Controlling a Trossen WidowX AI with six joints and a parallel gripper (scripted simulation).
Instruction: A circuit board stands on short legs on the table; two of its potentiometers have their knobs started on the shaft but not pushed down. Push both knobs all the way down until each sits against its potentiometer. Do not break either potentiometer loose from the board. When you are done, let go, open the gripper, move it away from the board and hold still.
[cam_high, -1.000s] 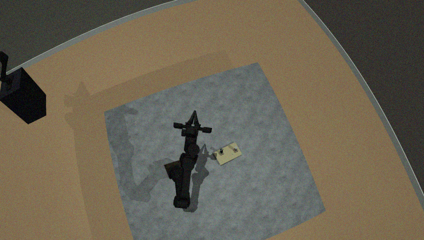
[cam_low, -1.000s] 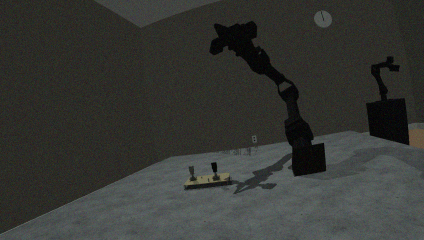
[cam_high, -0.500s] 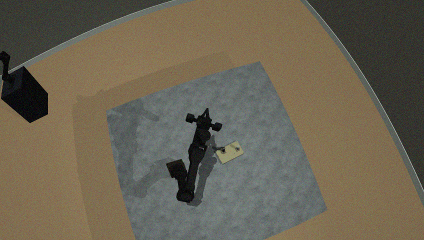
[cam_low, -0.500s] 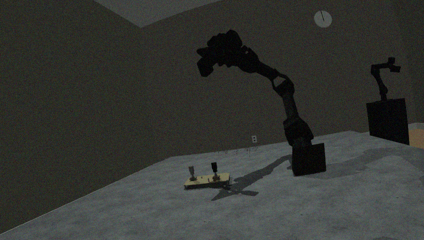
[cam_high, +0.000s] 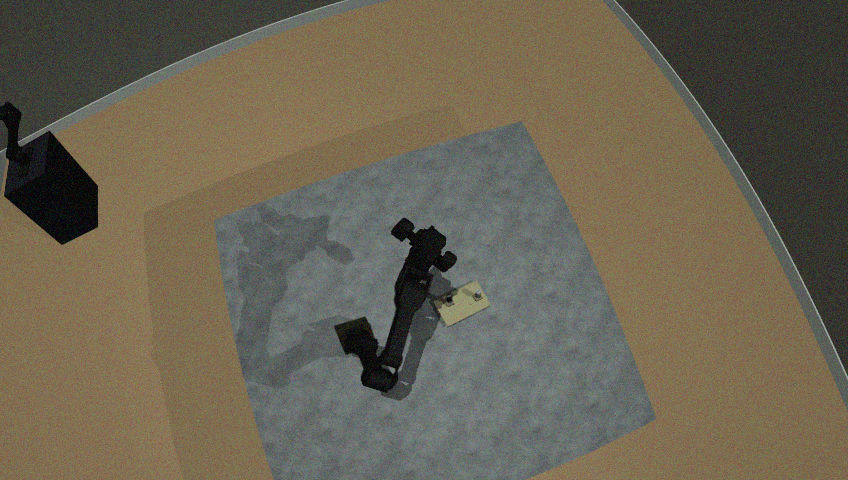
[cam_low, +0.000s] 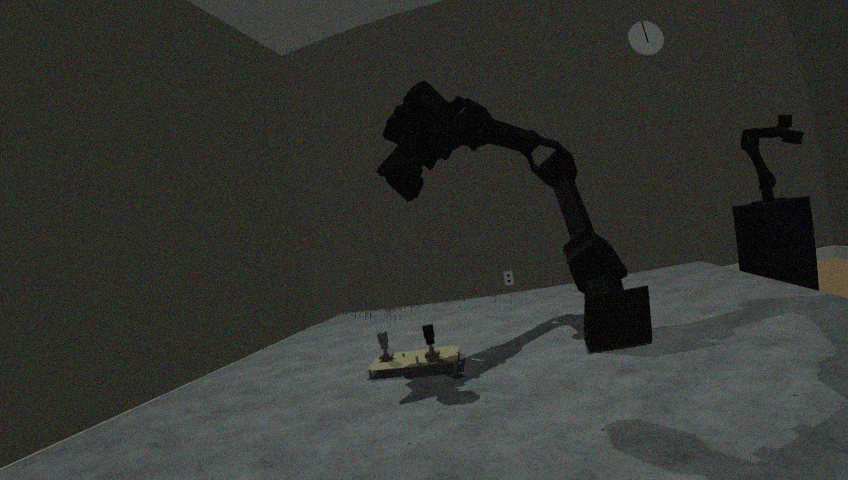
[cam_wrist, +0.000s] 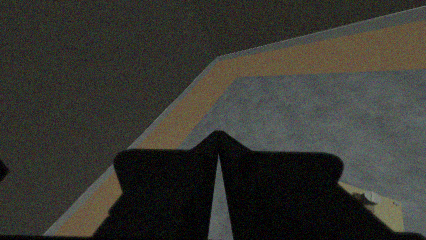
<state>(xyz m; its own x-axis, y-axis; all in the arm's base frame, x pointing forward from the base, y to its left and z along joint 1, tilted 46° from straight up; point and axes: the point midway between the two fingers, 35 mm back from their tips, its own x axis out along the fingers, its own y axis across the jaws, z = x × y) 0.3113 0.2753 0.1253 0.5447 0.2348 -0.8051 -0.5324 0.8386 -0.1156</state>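
Visible to me: a wall clock (cam_low: 645, 38); a wall outlet (cam_low: 508, 277), below it and to the left; a second arm (cam_high: 13, 130) (cam_low: 756, 160) on a black pedestal (cam_high: 62, 196) (cam_low: 776, 243).

Mottled gray tabletop (cam_high: 505, 380) (cam_low: 267, 410) (cam_wrist: 320, 110) beneath a pale-yellow circuit board (cam_high: 463, 310) (cam_low: 410, 358) (cam_wrist: 391, 210) on short legs.

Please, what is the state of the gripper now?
Gripper: closed, fingertips together, holding nothing.
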